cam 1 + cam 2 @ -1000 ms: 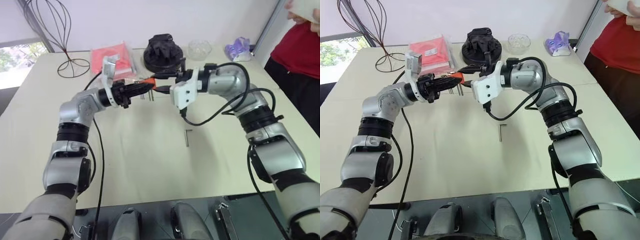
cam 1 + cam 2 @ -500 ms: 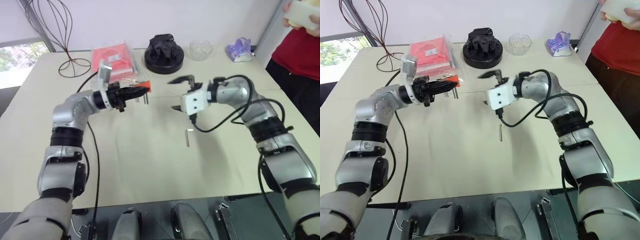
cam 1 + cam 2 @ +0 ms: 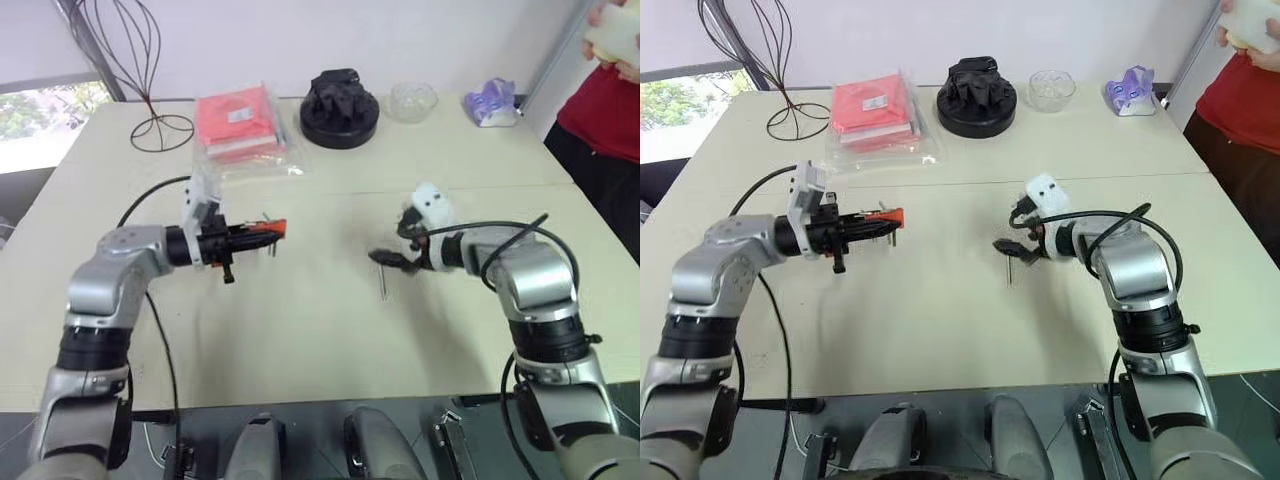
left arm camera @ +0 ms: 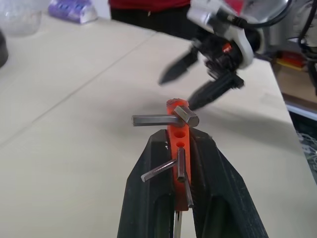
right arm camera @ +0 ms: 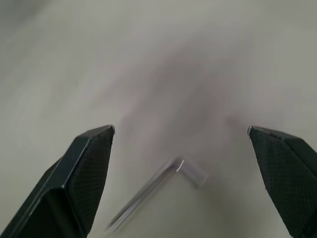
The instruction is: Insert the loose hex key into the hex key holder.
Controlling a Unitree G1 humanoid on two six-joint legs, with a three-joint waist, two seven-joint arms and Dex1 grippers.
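orange plastic marks the hex key holder [image 4: 177, 141], clenched between the left jaws [image 4: 177, 196], which hold it above the bench [image 3: 300, 330] on the robot's left with a few short grey keys sticking out of its side. the loose hex key [image 3: 382, 279] lies flat on the bare bench near the middle, well apart from the holder. the right jaws [image 5: 181, 136] stand spread wide, grasping nothing, tilted down just above the key, whose bent end lies between the two fingers [image 5: 79, 173] in the right wrist view.

the likely trouble from here is the pick-up: the rod is thin and lies flush on the surface, so the jaws closing too high would miss it, and an off-centre pinch could spin or flick it away. even when grasped, a skewed hold would leave the key's end misaligned with the holder's small holes, and pushing could twist the holder in the left grip.
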